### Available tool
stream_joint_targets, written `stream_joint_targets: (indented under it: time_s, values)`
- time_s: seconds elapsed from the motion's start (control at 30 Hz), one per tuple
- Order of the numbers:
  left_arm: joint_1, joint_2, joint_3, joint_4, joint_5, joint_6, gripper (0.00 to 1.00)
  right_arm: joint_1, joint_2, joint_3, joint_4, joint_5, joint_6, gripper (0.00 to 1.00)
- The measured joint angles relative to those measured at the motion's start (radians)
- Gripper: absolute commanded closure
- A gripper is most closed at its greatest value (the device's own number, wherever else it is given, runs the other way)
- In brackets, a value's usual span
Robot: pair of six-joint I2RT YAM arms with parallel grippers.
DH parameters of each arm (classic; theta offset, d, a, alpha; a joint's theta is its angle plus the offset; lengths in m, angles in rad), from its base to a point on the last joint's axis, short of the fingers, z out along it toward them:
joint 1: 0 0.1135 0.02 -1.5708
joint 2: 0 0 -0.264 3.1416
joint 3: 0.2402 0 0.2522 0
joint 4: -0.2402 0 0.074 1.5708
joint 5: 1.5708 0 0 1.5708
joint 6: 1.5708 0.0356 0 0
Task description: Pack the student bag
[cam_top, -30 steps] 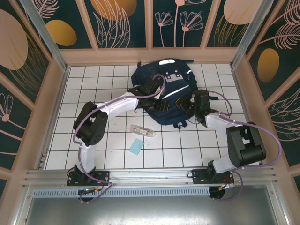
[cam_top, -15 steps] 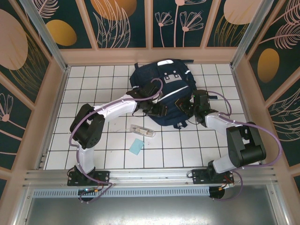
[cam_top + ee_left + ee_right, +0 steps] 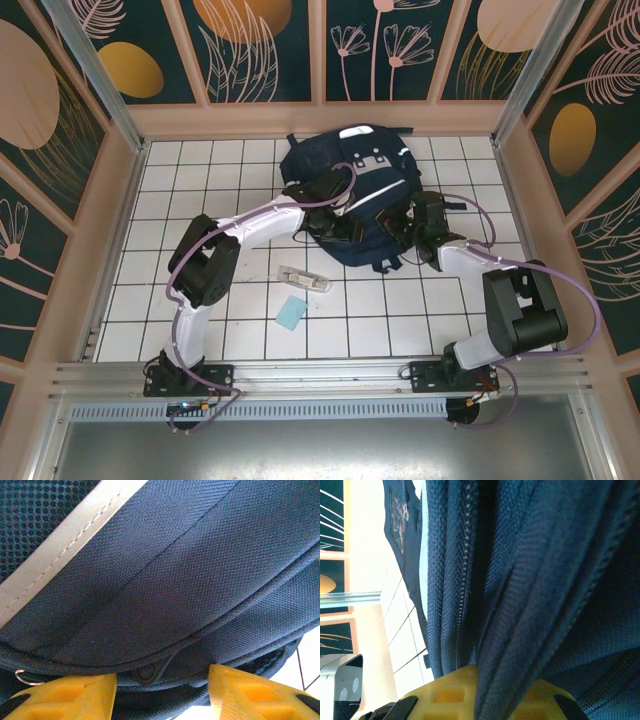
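While your left pincer [image 3: 338,226] sits on the near left flank of the student bag [image 3: 362,172], its yellow fingers [image 3: 65,696] stand partly apart. The wrist view shows the left pincer [image 3: 162,682] with a dark zip pull [image 3: 146,672] between its tips and the bag's navy seam just ahead. A white reflective stripe [image 3: 65,545] runs up and to the right beyond that seam.

Nearer the arm bases than this pincer, and well apart from it, a clear pencil case [image 3: 304,279] lies on the white tiled tabletop [image 3: 200,190]. A pale blue square [image 3: 292,313] lies just beside the case.

The bag lies between your two pincers, stretching away from both towards the far wall.

On the bag's near right side, your right pincer [image 3: 396,226] is closed tight. The wrist view shows the right pincer [image 3: 479,700] with a fold of the navy fabric [image 3: 530,580] clamped between its yellow pads [image 3: 445,695]. A closed zip line [image 3: 462,580] runs away just left of the fold.
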Motion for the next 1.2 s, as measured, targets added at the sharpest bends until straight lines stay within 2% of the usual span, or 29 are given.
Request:
stream_joint_targets:
  time_s: [0.23,0.37,0.57,0.73,0.83,0.97,1.2]
  values:
    - [0.001,0.0,-0.021,0.025,0.007,0.007,0.55,0.0,0.001,0.0,0.0,0.0,0.0,1.0]
    - [0.01,-0.007,-0.088,0.127,0.068,-0.015,0.55,0.0,0.007,0.0,0.0,0.004,0.0,1.0]
    - [0.024,-0.051,-0.162,0.263,0.159,-0.111,0.49,-0.002,0.007,0.0,0.013,0.007,0.0,1.0]
    - [0.004,-0.085,-0.169,0.414,0.218,-0.169,0.53,0.005,0.014,0.0,0.023,-0.021,0.003,1.0]
    - [-0.001,-0.089,-0.169,0.448,0.232,-0.185,0.53,0.005,0.016,0.0,0.028,-0.023,0.005,1.0]
    - [0.0,-0.089,-0.17,0.436,0.22,-0.173,0.5,0.005,0.016,0.0,0.029,-0.024,0.004,1.0]
    - [-0.001,-0.093,-0.144,0.312,0.085,-0.084,0.49,0.005,0.018,0.0,0.029,-0.031,0.003,1.0]
